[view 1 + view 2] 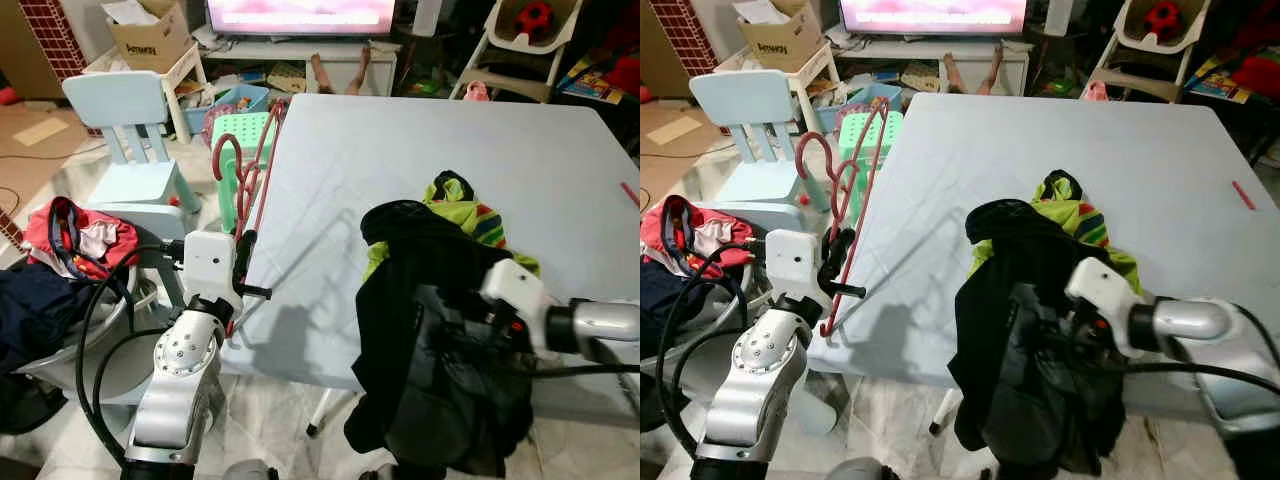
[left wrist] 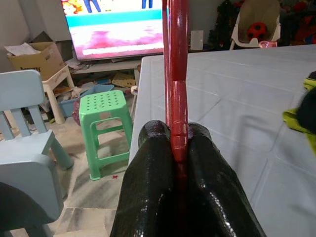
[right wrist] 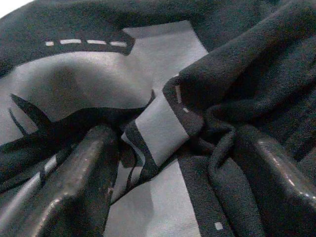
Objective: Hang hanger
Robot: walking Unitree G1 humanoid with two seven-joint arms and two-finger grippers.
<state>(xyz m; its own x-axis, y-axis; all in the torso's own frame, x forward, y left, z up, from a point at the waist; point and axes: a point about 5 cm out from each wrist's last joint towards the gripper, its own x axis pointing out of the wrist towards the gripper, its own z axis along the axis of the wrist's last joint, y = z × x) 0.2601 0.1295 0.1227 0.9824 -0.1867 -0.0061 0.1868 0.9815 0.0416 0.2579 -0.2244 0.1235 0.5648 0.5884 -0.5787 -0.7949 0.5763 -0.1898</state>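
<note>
My left gripper (image 1: 243,262) is shut on the sloping shoulder of a red hanger (image 1: 245,170) at the left edge of the pale blue table (image 1: 400,140). The hanger stands upright with its hook on top. In the left wrist view the red hanger (image 2: 177,74) is pinched between the two black fingers (image 2: 148,163). A black garment with a grey print (image 1: 430,340) is bunched over my right gripper (image 3: 177,143), which is open around its cloth at the table's front edge. The garment droops toward the floor. A green striped garment (image 1: 470,210) lies behind it on the table.
A light blue child's chair (image 1: 125,130) and a green stool (image 1: 240,130) stand left of the table. A basket with red and dark clothes (image 1: 80,235) sits at my left. A TV, a cardboard box (image 1: 150,35) and a high chair (image 1: 520,40) line the back.
</note>
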